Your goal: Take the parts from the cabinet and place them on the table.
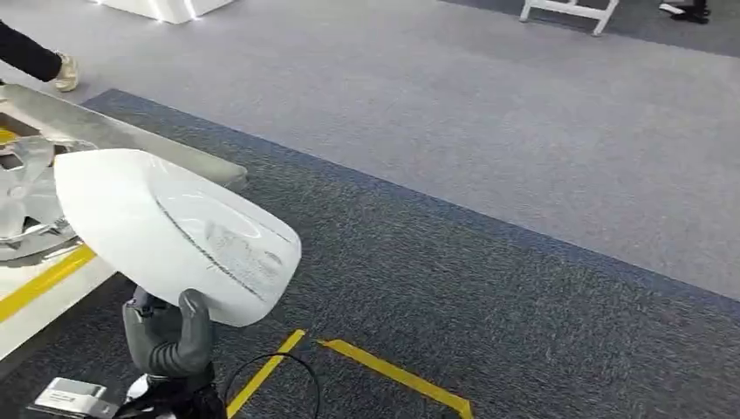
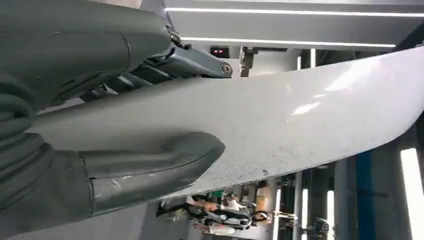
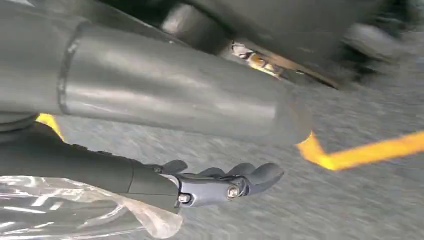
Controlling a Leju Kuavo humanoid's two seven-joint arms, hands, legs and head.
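No legible writing on any surface. Left hand (image 1: 170, 336) grips the white part (image 1: 174, 231) at its lower edge, thumb on one face, darker fingers (image 2: 165, 65) on the other; part is held aloft just beside the table (image 1: 122, 135) edge, above the carpet. Right hand (image 3: 200, 150): fingers extended, blurred, clear plastic film (image 3: 65, 210) alongside; grip cannot be determined.

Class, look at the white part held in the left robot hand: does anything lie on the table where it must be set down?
Yes. A silver wheel cover already lies on the table, just behind the white part held by the left robot hand.
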